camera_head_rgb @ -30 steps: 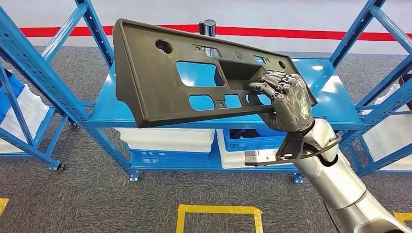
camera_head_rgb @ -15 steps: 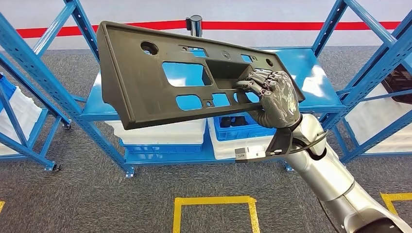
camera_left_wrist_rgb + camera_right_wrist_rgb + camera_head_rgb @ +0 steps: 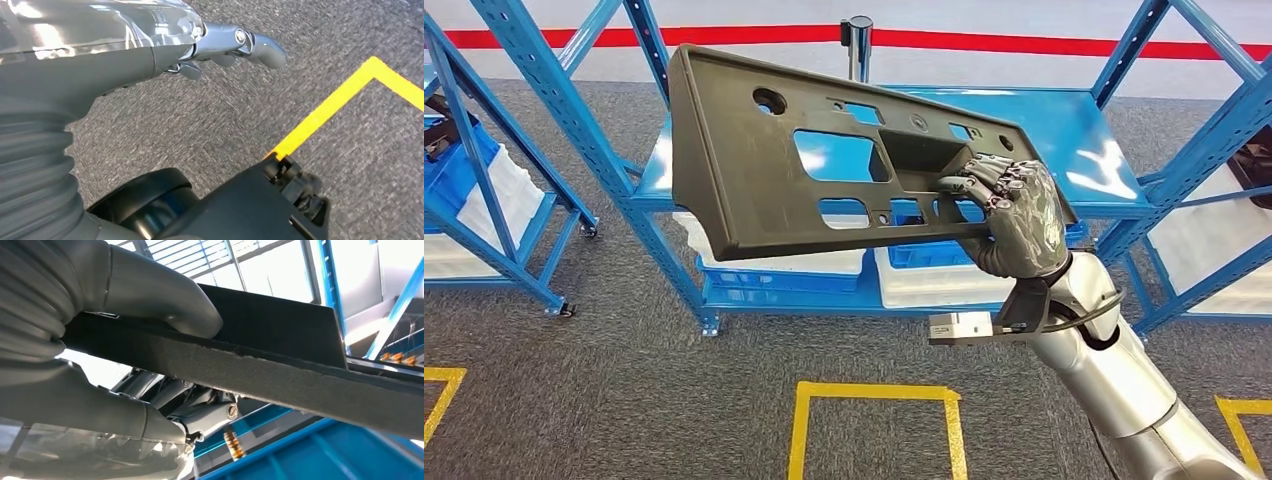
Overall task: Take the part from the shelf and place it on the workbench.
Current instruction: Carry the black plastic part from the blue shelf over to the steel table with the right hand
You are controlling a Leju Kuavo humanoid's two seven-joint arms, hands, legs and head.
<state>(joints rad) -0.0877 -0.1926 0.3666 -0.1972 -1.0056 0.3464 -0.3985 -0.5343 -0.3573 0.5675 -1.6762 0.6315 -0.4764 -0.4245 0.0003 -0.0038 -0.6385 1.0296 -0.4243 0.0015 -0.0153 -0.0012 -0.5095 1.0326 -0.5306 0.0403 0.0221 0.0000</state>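
Part (image 3: 764, 170): dark panel with cutouts, held in the air before the blue shelf (image 3: 1064, 140), gripped at one end by right hand (image 3: 1019, 215); thumb hidden behind it. Left hand (image 3: 235, 45): fingers partly cut off, state unclear. Grey carpet (image 3: 624, 400), yellow tape (image 3: 874, 392).

The black panel part (image 3: 824, 180) in the right hand (image 3: 1014, 215) is held up in front of the blue shelf (image 3: 1064, 130), hiding most of its top deck. Blue uprights (image 3: 594, 160) stand at 10 and 2 o'clock. Grey carpet (image 3: 624, 400) with yellow tape (image 3: 874, 395) lies open at 6 o'clock.
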